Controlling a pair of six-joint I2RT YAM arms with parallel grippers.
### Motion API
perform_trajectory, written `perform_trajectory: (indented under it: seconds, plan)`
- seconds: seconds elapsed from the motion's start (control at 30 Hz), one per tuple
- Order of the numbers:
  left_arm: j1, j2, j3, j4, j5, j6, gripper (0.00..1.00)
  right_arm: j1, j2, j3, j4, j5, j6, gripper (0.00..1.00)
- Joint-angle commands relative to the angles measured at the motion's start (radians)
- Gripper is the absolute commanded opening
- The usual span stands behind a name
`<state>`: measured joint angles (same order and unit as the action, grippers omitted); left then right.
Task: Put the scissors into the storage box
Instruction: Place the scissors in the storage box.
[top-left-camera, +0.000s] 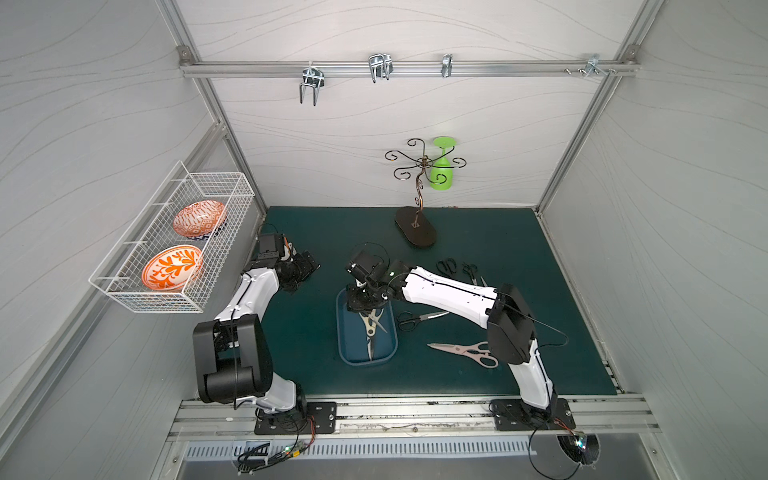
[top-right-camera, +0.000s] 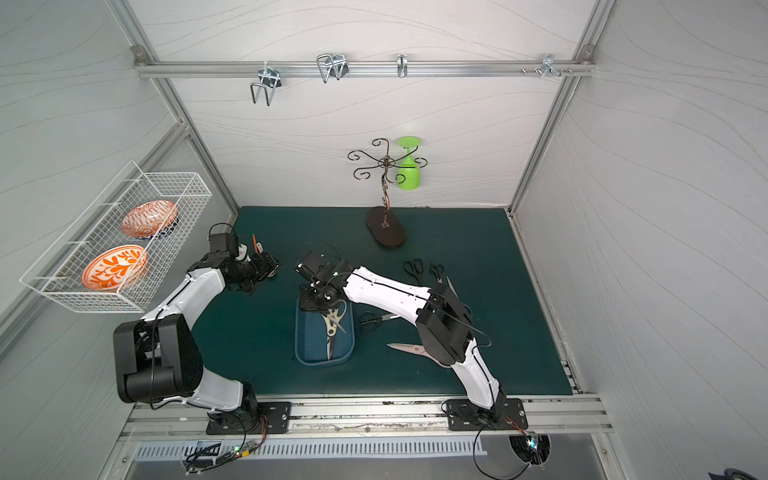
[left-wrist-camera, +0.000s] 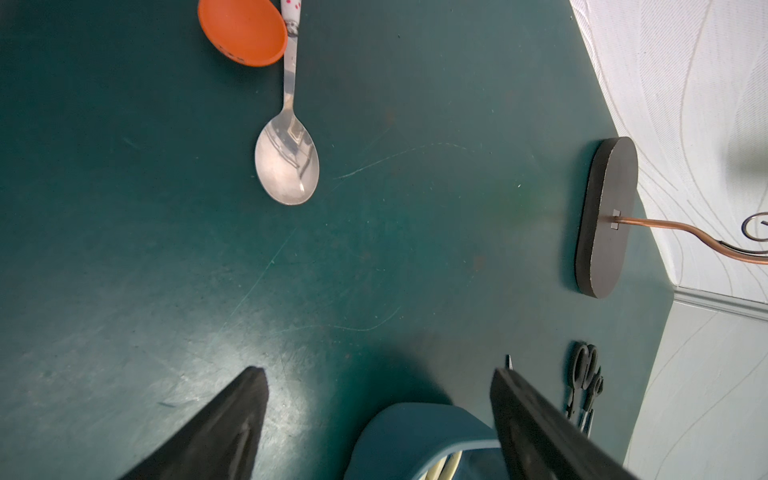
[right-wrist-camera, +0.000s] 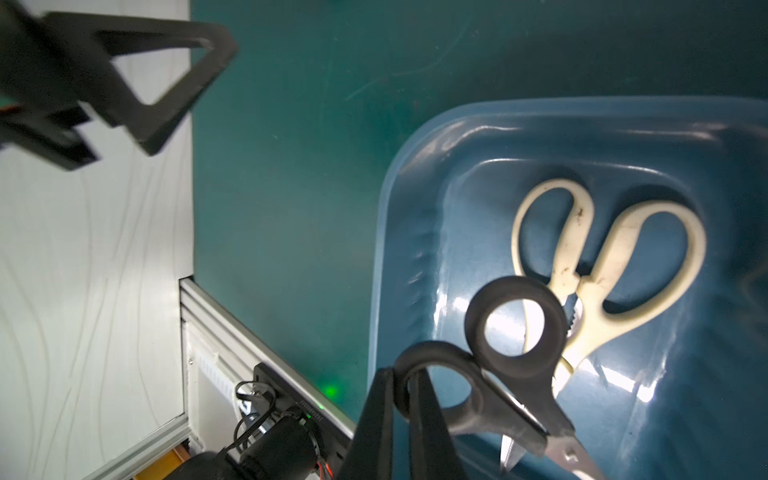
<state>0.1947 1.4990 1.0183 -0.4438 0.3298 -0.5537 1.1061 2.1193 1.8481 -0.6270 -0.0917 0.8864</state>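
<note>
In both top views the right gripper (top-left-camera: 365, 300) hangs over the far end of the dark blue storage box (top-left-camera: 352, 347), where cream-handled shears (top-left-camera: 371, 323) already lie. Outside it on the green mat (top-left-camera: 498, 232) are a loose black pair (top-left-camera: 409, 321) just beside the box, pink-handled shears (top-left-camera: 469, 352) near the right arm, and two small black pairs (top-left-camera: 446, 266) farther back. The left gripper (top-left-camera: 305, 266) sits well apart, near the wire basket (top-left-camera: 166, 291), and a wine-glass stand (top-left-camera: 415, 232) stands at the back, clear of the work. In the left wrist view its jaws stand wide with nothing between them, and a spoon (left-wrist-camera: 286, 166) and an orange spoon (left-wrist-camera: 243, 31) lie beyond. In the right wrist view the jaws pinch one handle loop of the black-handled scissors (right-wrist-camera: 515, 332), which slant over the box floor across the cream shears; whether they touch I cannot tell. The step in hand looks like the release: best to lower until the blades rest inside, then open, so the pair settles flat rather than tipping over the rim. Only the cream shears crowd the landing spot
</note>
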Motion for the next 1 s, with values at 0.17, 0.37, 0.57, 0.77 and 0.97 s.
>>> perform_trajectory:
  seconds: [0.17, 0.37, 0.57, 0.77, 0.97]
  plan:
    - [0.005, -0.028, 0.006, 0.027, 0.001, -0.003, 0.89, 0.002, 0.076, 0.005, 0.018, 0.063, 0.025, 0.00]
    - [0.005, -0.034, 0.004, 0.029, 0.003, -0.005, 0.89, 0.001, 0.123, 0.010, 0.009, 0.048, 0.027, 0.01]
    - [0.005, -0.038, 0.000, 0.030, 0.005, -0.006, 0.89, 0.001, 0.124, 0.008, 0.020, 0.070, 0.013, 0.10]
    - [0.005, -0.040, -0.001, 0.029, 0.003, -0.005, 0.89, 0.005, 0.098, 0.008, 0.026, 0.081, -0.017, 0.30]
    - [0.004, -0.040, -0.001, 0.027, -0.001, -0.002, 0.89, 0.004, 0.019, -0.007, 0.036, 0.123, -0.066, 0.35]
